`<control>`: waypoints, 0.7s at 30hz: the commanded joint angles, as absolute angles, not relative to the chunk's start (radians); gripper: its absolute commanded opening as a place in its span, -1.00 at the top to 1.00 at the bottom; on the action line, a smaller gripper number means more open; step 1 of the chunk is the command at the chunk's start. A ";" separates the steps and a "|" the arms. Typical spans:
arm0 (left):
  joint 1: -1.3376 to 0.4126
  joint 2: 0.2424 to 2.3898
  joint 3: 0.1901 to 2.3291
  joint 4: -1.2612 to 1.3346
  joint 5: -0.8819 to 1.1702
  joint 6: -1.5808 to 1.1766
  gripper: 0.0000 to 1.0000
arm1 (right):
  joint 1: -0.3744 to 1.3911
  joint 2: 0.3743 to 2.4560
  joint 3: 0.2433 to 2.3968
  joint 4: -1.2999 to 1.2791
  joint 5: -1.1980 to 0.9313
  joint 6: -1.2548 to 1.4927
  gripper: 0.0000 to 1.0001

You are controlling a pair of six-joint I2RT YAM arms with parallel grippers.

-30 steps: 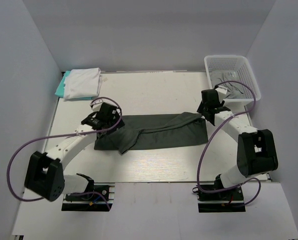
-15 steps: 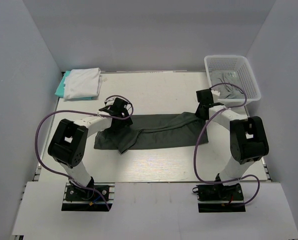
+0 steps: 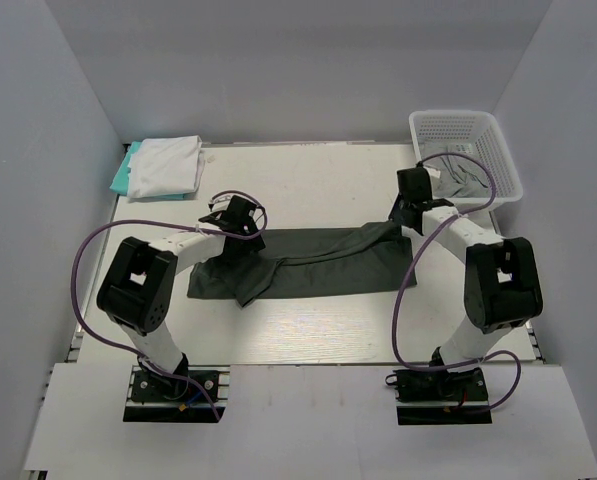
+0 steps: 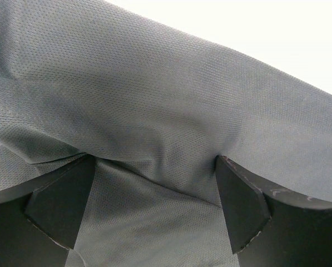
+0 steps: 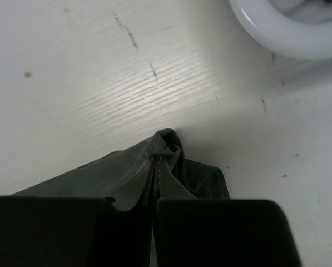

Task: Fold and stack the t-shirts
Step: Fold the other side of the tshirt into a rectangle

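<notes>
We see the dark charcoal-grey cloth t-shirt (image 3: 308, 262) lying as a long half-folded band across the middle of the pale wood-grain table (image 3: 318, 190), with a loose flap at its near left. The right gripper (image 5: 155, 194) is clamped tight on the shirt's far right corner. The cloth bunches into a ridge at the closed tips and a bit pokes out beyond them. We judge the corner is pinched so it can be lifted over for the next fold.

The left gripper (image 4: 154, 183) is spread wide. Its black fingers (image 4: 60, 206) press on the shirt's far left edge with a rise of fabric between them, unpinched, likely lined up for the matching corner.

The folded white t-shirt (image 3: 166, 165) sits on the teal t-shirt (image 3: 121, 180) in the far left corner, the stack so far. The lighter grey t-shirt (image 3: 460, 180) waits in the white plastic lattice basket (image 3: 458, 117) at far right.
</notes>
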State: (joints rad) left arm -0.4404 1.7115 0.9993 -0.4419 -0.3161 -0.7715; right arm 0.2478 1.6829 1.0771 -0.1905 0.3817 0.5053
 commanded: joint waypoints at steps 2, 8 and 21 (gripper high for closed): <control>-0.434 1.744 0.992 -0.491 -0.333 -0.793 -1.00 | 0.244 1.628 1.137 -0.051 0.235 0.413 1.00; -0.434 1.753 1.011 -0.526 -0.364 -0.802 -1.00 | 0.244 1.651 1.204 -0.034 0.247 0.354 1.00; -0.434 1.772 1.011 -0.558 -0.373 -0.830 -1.00 | 0.238 1.575 1.152 -0.029 0.299 0.311 1.00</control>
